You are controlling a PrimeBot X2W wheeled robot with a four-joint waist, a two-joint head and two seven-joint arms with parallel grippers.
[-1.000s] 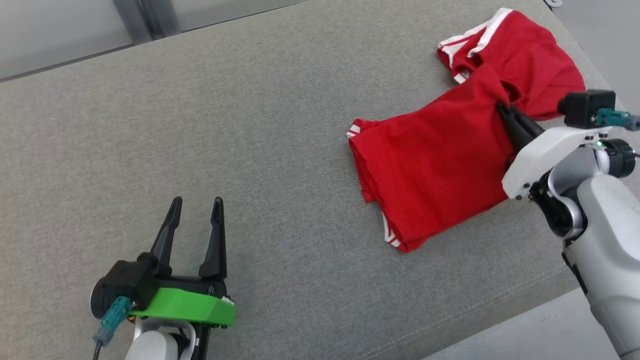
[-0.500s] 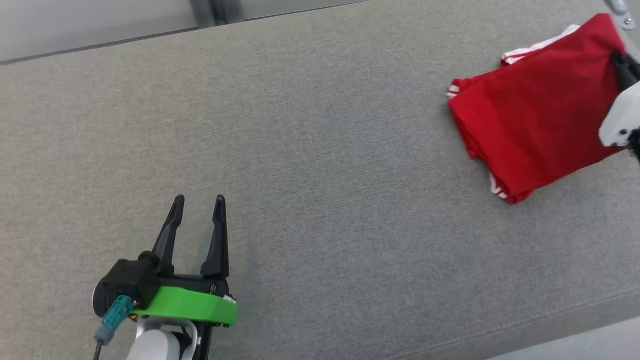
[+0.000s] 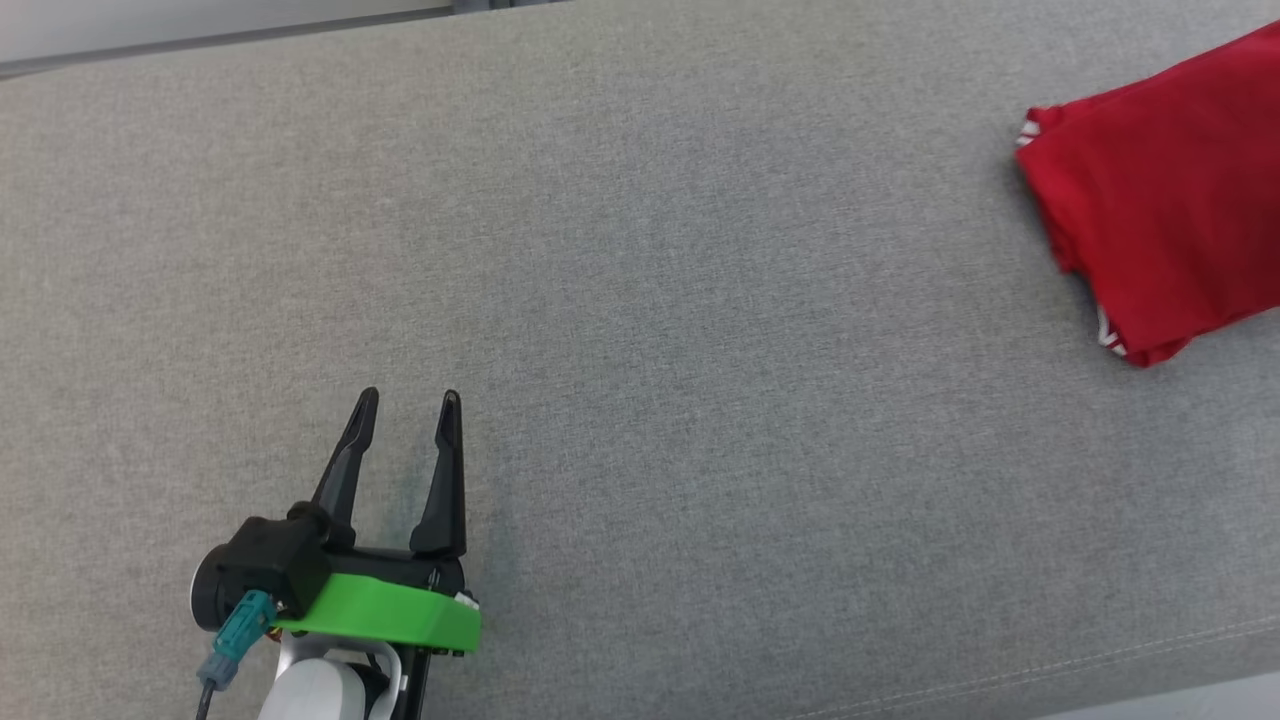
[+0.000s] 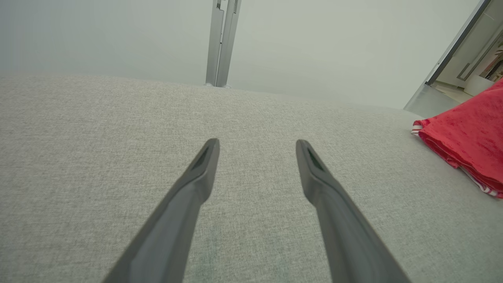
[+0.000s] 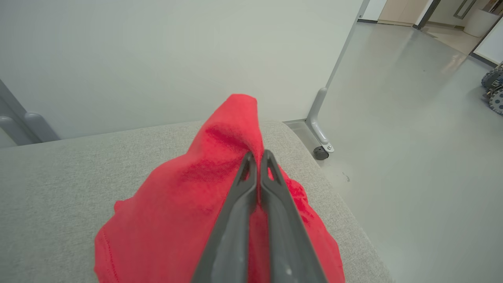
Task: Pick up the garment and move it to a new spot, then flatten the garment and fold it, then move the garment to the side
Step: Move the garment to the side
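Garment (image 3: 1170, 200) and pincers share a grey upholstered surface (image 3: 640, 300). Nearest the robot, at the lower left of the head view, the left gripper (image 3: 409, 395) sits low over the bare grey cloth, its two dark fingers spread wide with nothing between them, pointing away from the robot. A bright green collar (image 3: 380, 615) wraps its base and a teal connector (image 3: 235, 625) hangs at its side. The left wrist view shows the same left gripper (image 4: 257, 142) with its parted tips just above the weave, and the garment (image 4: 467, 145) well apart at that view's right edge. Farther out, at the far right of the head view, the garment lies as a red folded bundle with white striped trim (image 3: 1108, 335) at its near corner; its right part runs off the picture. In the right wrist view the right gripper (image 5: 258, 154) has its fingers pressed together on the garment (image 5: 188, 204), pinching a fold of red cloth that rises in a peak above the tips while the rest drapes down onto the surface near its rounded end. Beyond that end lie a pale floor (image 5: 412, 157) and the castered foot (image 5: 320, 151) of a white partition panel (image 5: 157, 59).
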